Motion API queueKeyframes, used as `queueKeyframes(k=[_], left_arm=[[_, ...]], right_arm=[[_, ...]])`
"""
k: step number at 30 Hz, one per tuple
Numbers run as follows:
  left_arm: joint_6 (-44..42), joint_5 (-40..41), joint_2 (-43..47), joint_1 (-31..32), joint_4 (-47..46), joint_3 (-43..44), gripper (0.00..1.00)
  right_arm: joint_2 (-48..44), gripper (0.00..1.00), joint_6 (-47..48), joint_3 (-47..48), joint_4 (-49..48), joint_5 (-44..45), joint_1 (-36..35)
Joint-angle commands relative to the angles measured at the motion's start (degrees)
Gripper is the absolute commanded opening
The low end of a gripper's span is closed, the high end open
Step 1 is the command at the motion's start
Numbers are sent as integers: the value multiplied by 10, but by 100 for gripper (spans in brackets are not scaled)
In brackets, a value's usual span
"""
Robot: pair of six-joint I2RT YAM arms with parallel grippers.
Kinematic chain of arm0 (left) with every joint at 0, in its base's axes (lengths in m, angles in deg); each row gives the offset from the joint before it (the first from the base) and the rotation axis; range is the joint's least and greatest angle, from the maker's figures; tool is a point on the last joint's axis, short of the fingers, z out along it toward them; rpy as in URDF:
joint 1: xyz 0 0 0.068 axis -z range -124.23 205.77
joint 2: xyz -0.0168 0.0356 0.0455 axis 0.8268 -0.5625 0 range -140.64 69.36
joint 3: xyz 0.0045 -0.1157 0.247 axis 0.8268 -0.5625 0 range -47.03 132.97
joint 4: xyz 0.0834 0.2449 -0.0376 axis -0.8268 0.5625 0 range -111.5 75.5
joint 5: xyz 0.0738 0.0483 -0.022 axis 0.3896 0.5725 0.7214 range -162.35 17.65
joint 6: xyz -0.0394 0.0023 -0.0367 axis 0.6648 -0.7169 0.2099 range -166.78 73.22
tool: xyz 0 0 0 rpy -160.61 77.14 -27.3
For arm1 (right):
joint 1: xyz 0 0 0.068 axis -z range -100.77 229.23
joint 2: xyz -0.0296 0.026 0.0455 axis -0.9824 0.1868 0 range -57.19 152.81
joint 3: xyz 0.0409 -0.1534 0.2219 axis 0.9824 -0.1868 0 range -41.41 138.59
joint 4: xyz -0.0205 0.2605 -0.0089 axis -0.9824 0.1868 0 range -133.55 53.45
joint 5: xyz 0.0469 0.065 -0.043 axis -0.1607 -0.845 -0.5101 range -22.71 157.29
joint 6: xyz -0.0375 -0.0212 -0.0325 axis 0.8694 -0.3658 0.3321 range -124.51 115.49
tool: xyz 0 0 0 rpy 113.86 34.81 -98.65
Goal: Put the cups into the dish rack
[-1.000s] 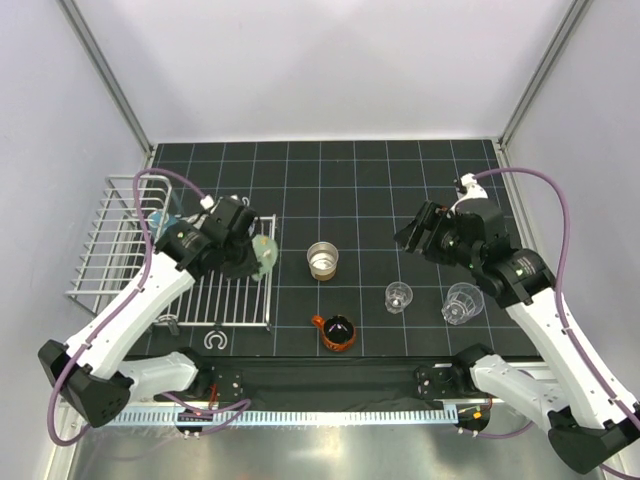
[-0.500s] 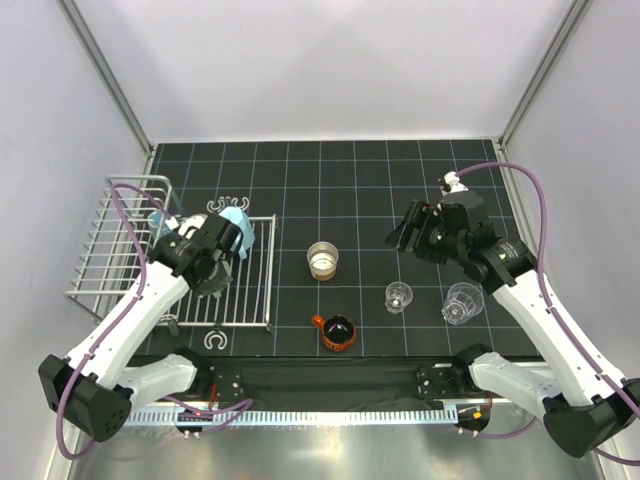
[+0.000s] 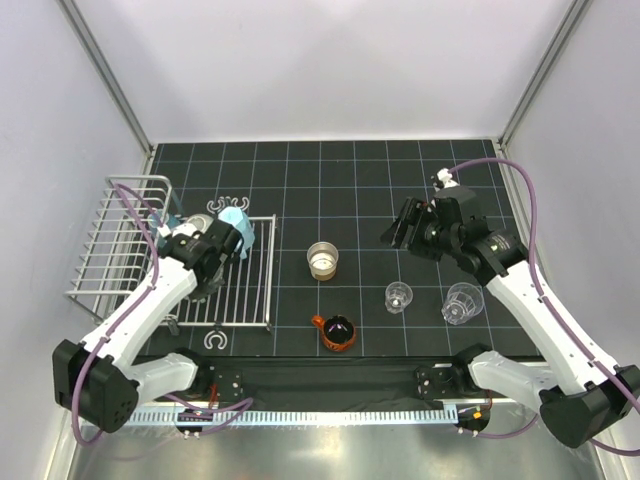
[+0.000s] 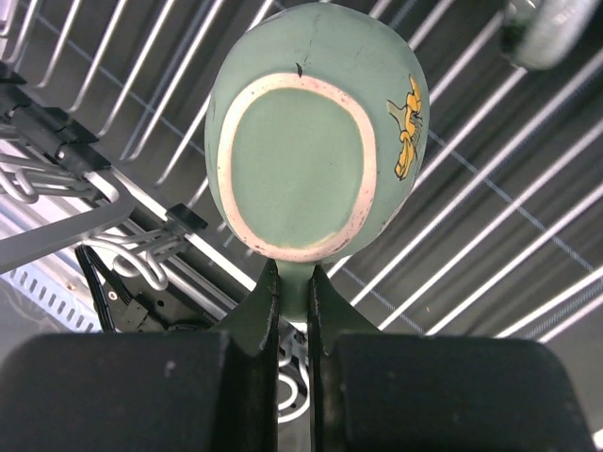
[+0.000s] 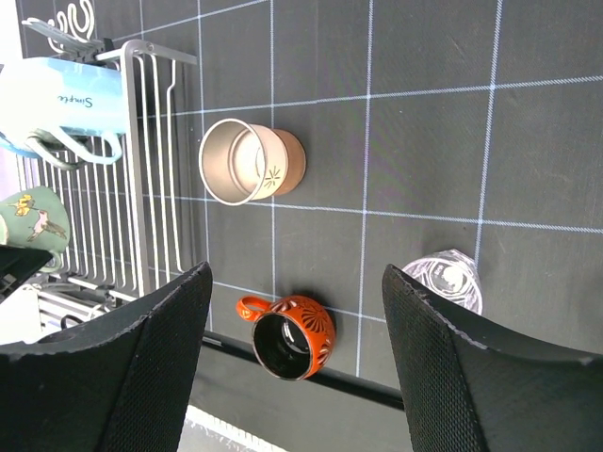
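Left arm (image 3: 150, 300) has swung toward 9 o'clock over the last second, taking its load from the 3 o'clock edge of the dish rack (image 3: 100, 250) to above the flat slats; right arm (image 3: 525, 290) crept toward 10 o'clock. Top view: mint cup (image 4: 316, 141) almost wholly hidden under the left arm's wrist, no clean sighting. Blue cup (image 3: 236, 224) lies on its side at the 12 o'clock end of the slats. Steel cup (image 3: 323, 260) stands upright near mat centre, orange cup (image 3: 337, 331) at 6 o'clock of it, clear cup (image 3: 400, 296) and second clear cup (image 3: 462, 302) toward 4 o'clock, all on the gridded mat (image 3: 350, 180) and apart from one another. Contents of the raised basket at 9 o'clock too small to tell. Left wrist view: left gripper (image 4: 292, 306) fingers drawn narrow, pinching a green tab at 6 o'clock of the mint cup. Cup seen base-on: mint glaze, pale foot ring, orange-yellow figure printed at 2 o'clock. Rack wires run behind it; touching or apart, cannot tell. Blurred grey rounded thing cut off at the 1 o'clock corner, unidentified. Right wrist view: right gripper (image 5: 297, 282) fingers spread wide, holding nothing, orange cup showing between them below. Mint cup cut off at the 9 o'clock edge, bird motif showing, just 6 o'clock of the blue cup.
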Motion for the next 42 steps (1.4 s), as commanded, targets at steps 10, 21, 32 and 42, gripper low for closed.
queueKeyframes(k=[10,21,32,42], left_arm=[[-9,78,-60,-67,-104,2,0],[-45,93,-98,-77,-159,14,0],[-73,64,-118,-101,-211,-18,4],[-66,65,-133,-107,-191,-30,12]], right_arm=[[3,73,-2,20,-21,-19,1],[-18,73,-8,-14,-44,-23,0],[-36,73,-5,-34,-50,-16,1],[-45,73,-1,-47,-52,-12,1]])
